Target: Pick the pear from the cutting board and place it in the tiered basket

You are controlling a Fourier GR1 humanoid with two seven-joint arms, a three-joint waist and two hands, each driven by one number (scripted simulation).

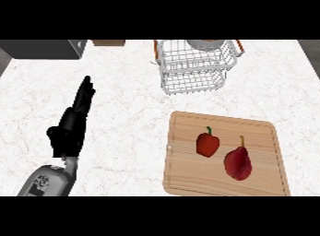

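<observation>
A dark red pear (238,163) with a thin stem lies on the wooden cutting board (257,131) at the lower right. Beside it, to the left, lies a red bell pepper (207,144). The white wire tiered basket (193,64) stands at the back, above the board. My left hand (72,124) rests at the left over the counter, fingers straight and pointing away, well apart from the board. My right hand does not show.
A white marble counter (121,106) carries everything. A dark grey appliance (43,48) sits at the back left corner, a brown wooden item (108,43) next to it. A white bowl (204,44) shows at the basket's top.
</observation>
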